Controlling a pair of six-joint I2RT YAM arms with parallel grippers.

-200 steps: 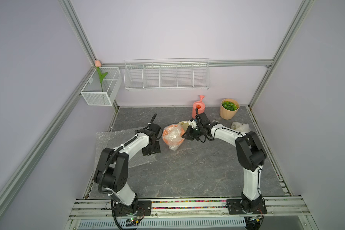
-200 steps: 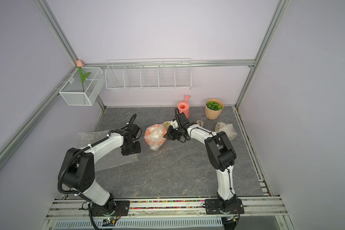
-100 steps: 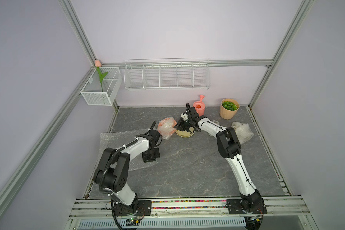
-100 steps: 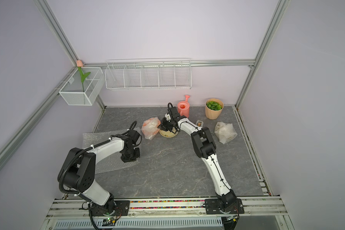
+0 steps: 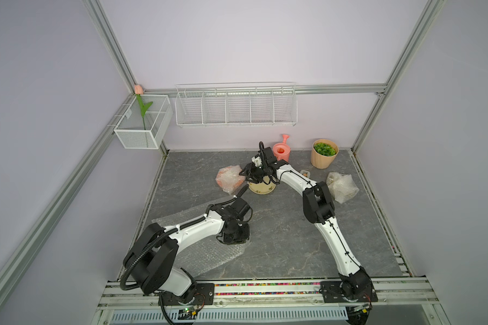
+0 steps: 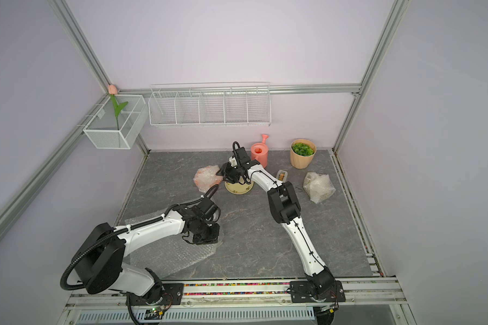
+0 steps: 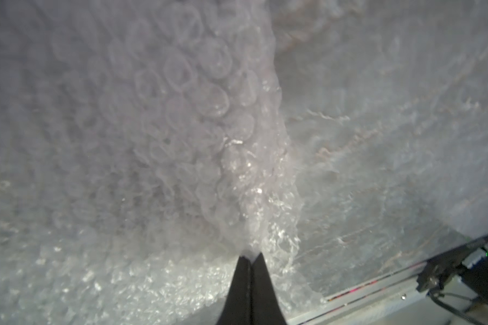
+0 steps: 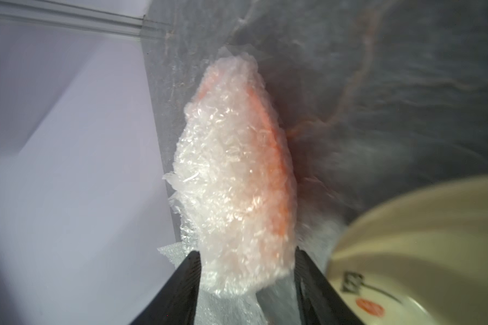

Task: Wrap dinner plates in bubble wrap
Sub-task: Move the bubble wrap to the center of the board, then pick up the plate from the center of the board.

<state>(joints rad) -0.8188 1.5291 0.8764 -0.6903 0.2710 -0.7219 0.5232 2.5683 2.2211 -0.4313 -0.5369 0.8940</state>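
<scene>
Bubble wrap, a clear sheet of finely bubbled plastic [image 5: 206, 254], lies flat on the near left of the grey stone-patterned table [image 5: 279, 239]. My left gripper [image 7: 250, 253] is clenched on a fold of it, and a ridge of film rises from the closed tips. A second ago that gripper stood released and farther back; it has since come nearer and bitten the sheet.

The round orange plate wrapped in bubble wrap [image 5: 228, 180] rests at the far middle, just left of the round cream plate with small motifs [image 5: 262, 188]. My right gripper [image 8: 246, 253] has its jaws spread, one on each side of the bundle's end that faces it. I cannot tell whether the pads touch the film. A second ago it pinched this bundle nearer the table's centre, with the elbow bent out to the right. Now the bundle sits farther left and back, and the cream plate, then mostly hidden, shows plainly under the wrist.

A crumpled lump of bubble wrap [image 5: 343, 187] on the right, the pink plastic watering can [image 5: 281, 150] and the wooden pot of green leaves [image 5: 323, 153] at the far edge have not moved.
</scene>
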